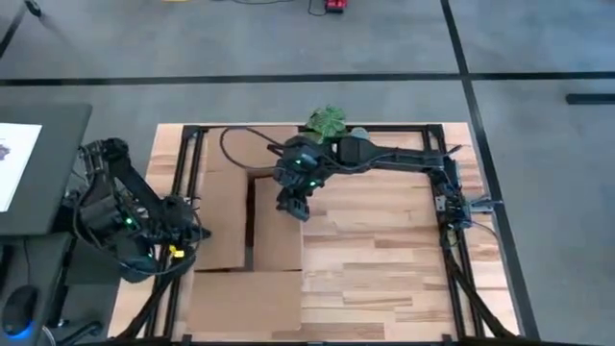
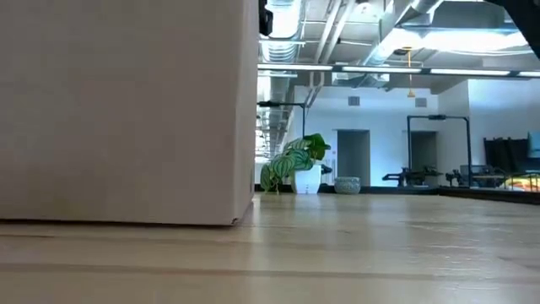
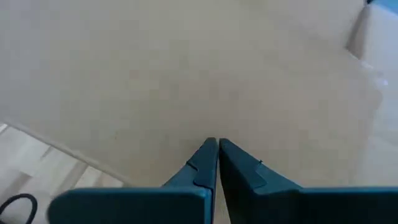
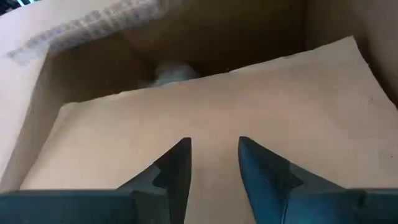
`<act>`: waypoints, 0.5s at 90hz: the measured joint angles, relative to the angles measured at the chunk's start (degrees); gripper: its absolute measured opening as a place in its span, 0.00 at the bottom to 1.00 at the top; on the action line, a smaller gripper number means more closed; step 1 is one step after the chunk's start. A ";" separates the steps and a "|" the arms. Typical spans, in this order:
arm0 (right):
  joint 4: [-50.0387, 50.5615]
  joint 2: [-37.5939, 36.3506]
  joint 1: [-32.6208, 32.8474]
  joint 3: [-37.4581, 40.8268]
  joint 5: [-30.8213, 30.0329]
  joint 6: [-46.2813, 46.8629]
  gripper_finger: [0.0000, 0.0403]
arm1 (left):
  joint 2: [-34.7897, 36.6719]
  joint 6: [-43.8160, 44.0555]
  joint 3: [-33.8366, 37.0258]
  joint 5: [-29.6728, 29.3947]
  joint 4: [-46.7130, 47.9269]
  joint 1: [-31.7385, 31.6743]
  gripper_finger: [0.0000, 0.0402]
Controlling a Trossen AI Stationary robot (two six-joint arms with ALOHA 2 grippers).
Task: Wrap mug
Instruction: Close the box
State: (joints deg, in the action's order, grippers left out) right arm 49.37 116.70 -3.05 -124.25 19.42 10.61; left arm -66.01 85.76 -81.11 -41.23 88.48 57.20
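Cardboard dominates the scene: an open brown cardboard box (image 1: 252,231) with its side flaps folded inward sits on the left half of the light wooden plank table (image 1: 384,250). My right gripper (image 4: 213,163) hovers over the right box flap, its two dark fingers (image 4: 176,167) parted with a clear gap between them and holding nothing. Just below them lies the tan cardboard of that flap, folded in over the box opening. Beyond the flap's far edge, in the shadowed corner of the box, a pale whitish rounded bundle (image 4: 173,73) peeks out; whether that is the mug I cannot tell, as little of it shows.

My left gripper (image 3: 217,148) hovers over the left box flap near the table's left edge, its blue-tinted fingers pressed together with nothing between them.

At the table's far edge stands a small green leafy plant in a white pot (image 2: 297,165), with a small pale bowl (image 2: 347,184) just beside it.
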 joint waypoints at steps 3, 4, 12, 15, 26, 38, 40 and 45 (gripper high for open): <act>-1.34 -0.38 0.00 0.00 0.00 -0.51 0.30 | -0.08 0.12 0.24 0.04 -0.11 -0.03 0.00; -1.90 -0.57 0.00 0.00 0.00 -0.71 0.30 | -0.09 0.15 0.29 0.06 -0.11 -0.03 0.00; -7.50 -1.58 0.02 -0.02 0.80 -3.19 0.30 | 0.08 0.24 0.30 -0.02 0.05 -0.03 0.00; -10.39 -1.67 0.02 -0.10 1.77 -4.13 0.30 | 0.08 0.22 0.30 -0.02 0.09 -0.03 0.00; -20.74 -0.29 0.17 -0.10 4.04 -5.09 0.30 | -0.01 -0.33 0.30 0.00 0.09 -0.03 0.00; -26.96 3.33 0.82 -0.07 3.93 -5.22 0.30 | 0.06 0.80 0.11 0.07 0.16 -0.04 0.00; -27.27 3.83 0.83 -0.03 3.87 -5.14 0.30 | 0.06 1.00 -0.21 0.20 0.22 -0.06 0.00; -27.97 5.15 0.91 0.04 3.85 -5.09 0.30 | 0.07 1.18 -1.82 0.87 0.02 -0.06 0.00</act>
State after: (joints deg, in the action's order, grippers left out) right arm 21.40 121.85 -2.14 -124.20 23.27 5.52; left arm -65.94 86.94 -82.94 -40.36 88.50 57.14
